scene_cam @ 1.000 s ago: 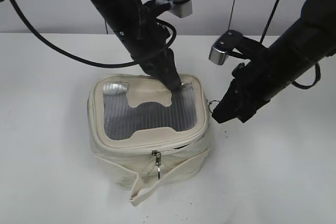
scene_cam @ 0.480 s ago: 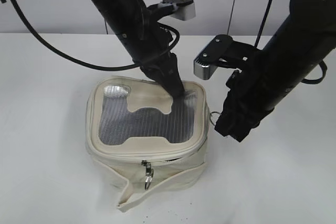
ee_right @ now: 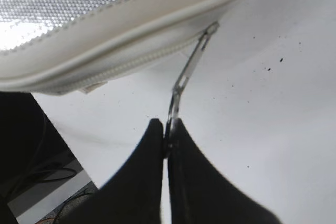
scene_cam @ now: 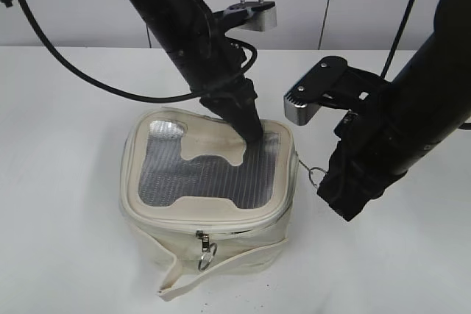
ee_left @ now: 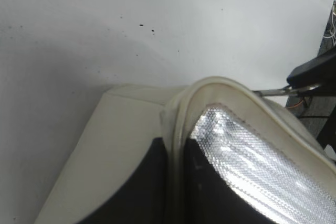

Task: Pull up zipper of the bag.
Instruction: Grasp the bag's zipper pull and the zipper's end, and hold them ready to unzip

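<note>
The cream-white bag [scene_cam: 243, 251] stands mid-table, its grey mesh window [scene_cam: 213, 178] facing up. My left gripper [scene_cam: 252, 136] is down on the lid's far right corner. In the left wrist view it [ee_left: 176, 153] is shut across the cream lid rim [ee_left: 210, 85]. My right gripper [scene_cam: 330, 190] is beside the bag's right side, shut on a silver ring pull [scene_cam: 316, 176]. The right wrist view shows the pull [ee_right: 184, 77] stretched taut from its slider [ee_right: 210, 29] on the zipper track [ee_right: 131, 61] to the gripper [ee_right: 168, 129]. A second slider with its ring [scene_cam: 206, 257] hangs at the front.
A loose cream strap [scene_cam: 176, 279] trails from the bag's front onto the white table [scene_cam: 66, 182]. A pale wall [scene_cam: 353, 5] stands behind the table. The two arms' dark cables hang at the back left and right.
My right gripper has moved right and toward the front with the ring pull, drawing it away from the bag. The bag has shifted and turned a little. My left gripper stays on the lid.
</note>
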Motion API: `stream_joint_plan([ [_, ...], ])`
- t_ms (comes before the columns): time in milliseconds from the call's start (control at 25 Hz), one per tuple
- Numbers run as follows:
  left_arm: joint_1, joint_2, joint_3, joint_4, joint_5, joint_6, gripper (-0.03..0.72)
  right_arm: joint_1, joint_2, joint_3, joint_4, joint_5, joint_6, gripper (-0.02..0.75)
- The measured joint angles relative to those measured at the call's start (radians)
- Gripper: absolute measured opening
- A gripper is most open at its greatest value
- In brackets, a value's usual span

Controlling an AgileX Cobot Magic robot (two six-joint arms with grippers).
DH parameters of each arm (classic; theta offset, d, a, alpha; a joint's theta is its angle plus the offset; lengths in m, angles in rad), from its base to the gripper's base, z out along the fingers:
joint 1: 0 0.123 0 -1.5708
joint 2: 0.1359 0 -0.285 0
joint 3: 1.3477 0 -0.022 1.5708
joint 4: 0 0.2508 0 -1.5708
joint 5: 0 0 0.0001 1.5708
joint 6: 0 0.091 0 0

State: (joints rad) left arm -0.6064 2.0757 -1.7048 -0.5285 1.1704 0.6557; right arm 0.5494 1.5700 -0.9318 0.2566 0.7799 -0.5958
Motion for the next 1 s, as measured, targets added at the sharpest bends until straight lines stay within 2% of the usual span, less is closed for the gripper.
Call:
stream_joint_plan([
  [320, -0.004, 0.009, -0.031, 0.014, 0.004, -0.087, 0.043, 0.007, -0.050, 0.014, 0.000, -0.007, 0.008, 0.005],
  [520, -0.002, 0.024, -0.088, 0.069, 0.001, -0.128, 0.042, 0.015, -0.117, 0.026, 0.005, 0.108, 0.008, 0.005],
  [720, 0.000, 0.024, -0.095, 0.087, -0.016, -0.177, 0.039, 0.028, -0.149, 0.031, 0.047, 0.139, 0.008, 0.005],
  [840, 0.000, 0.024, -0.095, 0.088, -0.015, -0.182, 0.039, 0.091, -0.148, 0.046, 0.049, 0.141, 0.008, 0.005],
  [1000, 0.000, 0.024, -0.095, 0.087, -0.011, -0.182, 0.039, 0.233, -0.148, 0.049, 0.050, 0.083, 0.030, 0.005],
])
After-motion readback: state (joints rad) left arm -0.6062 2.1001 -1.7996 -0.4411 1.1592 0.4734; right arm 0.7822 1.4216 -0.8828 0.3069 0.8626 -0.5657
